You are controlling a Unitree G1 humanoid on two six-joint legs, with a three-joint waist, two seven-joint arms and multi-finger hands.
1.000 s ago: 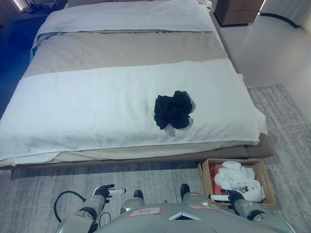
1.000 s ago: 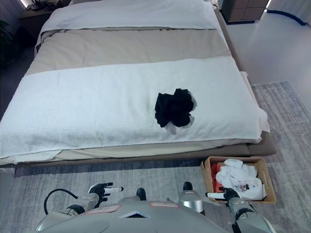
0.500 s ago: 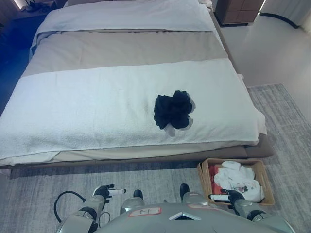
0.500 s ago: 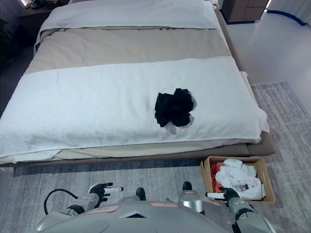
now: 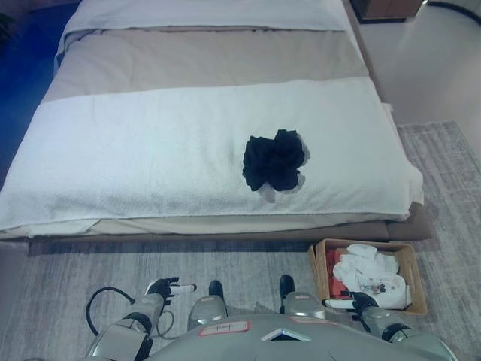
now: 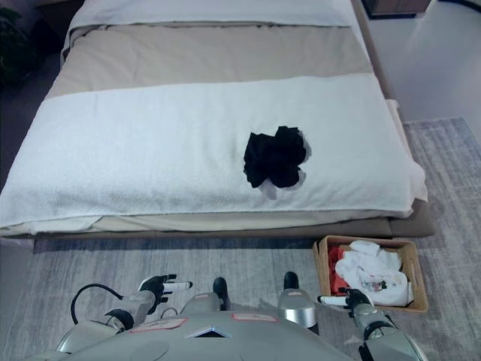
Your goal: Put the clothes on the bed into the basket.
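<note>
In the left eye view, one dark garment (image 5: 273, 159) is seen crumpled in a loose heap on the white blanket (image 5: 150, 150) of the bed (image 5: 210, 56), toward its right half and near the front edge. It is judged soft, light and limp, apt to sag and trail when lifted; hold is best taken at the raised folds in the middle of the heap, so that most of the cloth is gathered at once. One basket (image 5: 319, 259) is set on the grey rug (image 5: 90, 263) by the bed's right front corner, and white cloth with a touch of red is already held in it. The left hand (image 5: 167, 287) is shown low over the rug with fingers extended and nothing held. The right hand (image 5: 353, 302) hovers at the basket's near rim, fingers extended, likewise empty.

In the right eye view, the same count is confirmed: one dark garment (image 6: 275, 157) on the bed, one basket (image 6: 323, 259), two hands, both well apart from the garment.
</note>
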